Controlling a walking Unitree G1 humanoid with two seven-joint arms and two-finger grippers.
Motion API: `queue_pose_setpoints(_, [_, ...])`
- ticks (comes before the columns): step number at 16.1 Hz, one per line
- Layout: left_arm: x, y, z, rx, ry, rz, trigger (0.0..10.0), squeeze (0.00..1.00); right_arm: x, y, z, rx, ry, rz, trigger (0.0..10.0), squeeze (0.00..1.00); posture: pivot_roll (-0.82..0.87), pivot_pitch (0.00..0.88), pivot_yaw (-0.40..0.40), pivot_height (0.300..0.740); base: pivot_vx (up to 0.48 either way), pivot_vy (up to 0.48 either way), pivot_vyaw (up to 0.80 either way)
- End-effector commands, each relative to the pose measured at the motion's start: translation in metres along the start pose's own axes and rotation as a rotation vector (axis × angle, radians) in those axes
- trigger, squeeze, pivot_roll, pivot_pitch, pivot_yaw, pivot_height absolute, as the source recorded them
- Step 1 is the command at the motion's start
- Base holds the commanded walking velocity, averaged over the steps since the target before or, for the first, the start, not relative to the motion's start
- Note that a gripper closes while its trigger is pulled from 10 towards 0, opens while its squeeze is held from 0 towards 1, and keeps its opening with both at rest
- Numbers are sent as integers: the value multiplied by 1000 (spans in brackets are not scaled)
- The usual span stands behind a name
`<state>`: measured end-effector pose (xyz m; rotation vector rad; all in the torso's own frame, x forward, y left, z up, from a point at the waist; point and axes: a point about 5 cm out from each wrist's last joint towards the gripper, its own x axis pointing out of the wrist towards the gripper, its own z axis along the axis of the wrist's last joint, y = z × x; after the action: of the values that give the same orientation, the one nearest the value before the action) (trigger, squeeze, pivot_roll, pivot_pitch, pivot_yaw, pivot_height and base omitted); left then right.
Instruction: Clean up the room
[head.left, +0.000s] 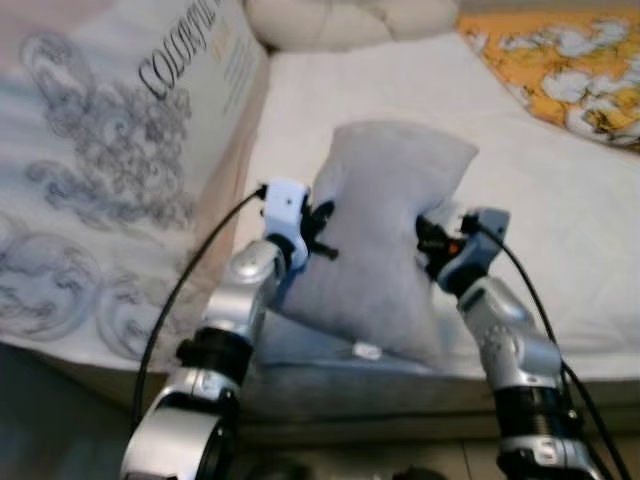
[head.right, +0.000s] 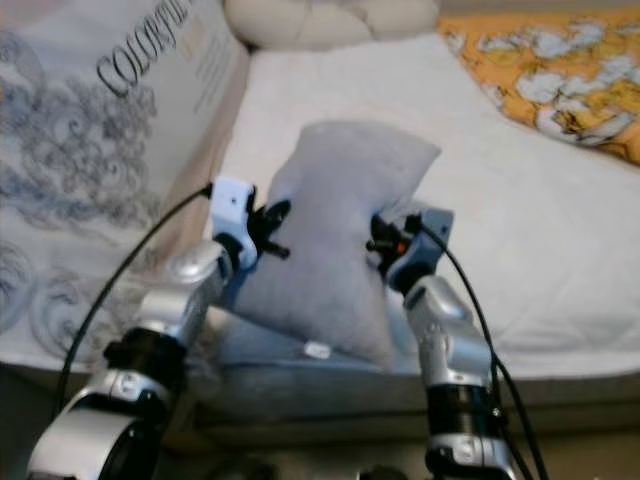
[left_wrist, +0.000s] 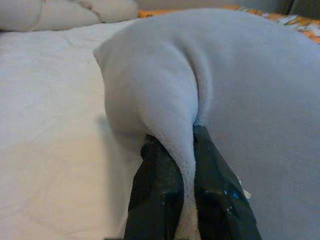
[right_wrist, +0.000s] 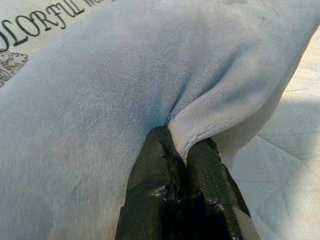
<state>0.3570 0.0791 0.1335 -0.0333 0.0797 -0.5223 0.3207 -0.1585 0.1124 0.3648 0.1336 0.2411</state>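
A pale grey pillow (head.left: 375, 235) is held up over the near edge of the white bed (head.left: 560, 230), squeezed at its waist from both sides. My left gripper (head.left: 322, 232) is shut on a fold of the pillow's left side; in the left wrist view its black fingers (left_wrist: 160, 195) pinch a ridge of grey fabric (left_wrist: 175, 100). On the pillow's right side my right gripper (head.left: 428, 240) is shut on another fold, seen close in the right wrist view between its fingers (right_wrist: 155, 190). The pillow's lower corner (head.left: 400, 330) hangs near the mattress edge.
A large printed cloth with grey scrollwork and lettering lies on the bed's left side. A cream cushion (head.left: 345, 20) sits at the head. An orange flowered cover (head.left: 575, 70) lies at the far right. The floor (head.left: 330, 460) shows below the mattress edge.
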Motion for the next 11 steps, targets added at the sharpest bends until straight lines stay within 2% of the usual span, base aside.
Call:
queue_pose_setpoints(1, [-1, 8, 10, 16, -40, 31, 10000, 0, 7, 14, 6, 8, -22, 51, 10000, 0, -92, 0, 82, 740, 0, 0, 0])
queue_pose_setpoints(9, [1, 10, 14, 28, -53, 47, 10000, 0, 7, 13, 8, 12, -30, 42, 10000, 0, -100, 0, 94, 740, 0, 0, 0])
queue_pose_setpoints(11, [1, 11, 14, 28, -54, 55, 10000, 0, 7, 13, 8, 12, -27, 43, 10000, 0, -102, 0, 96, 740, 270, 0, 0])
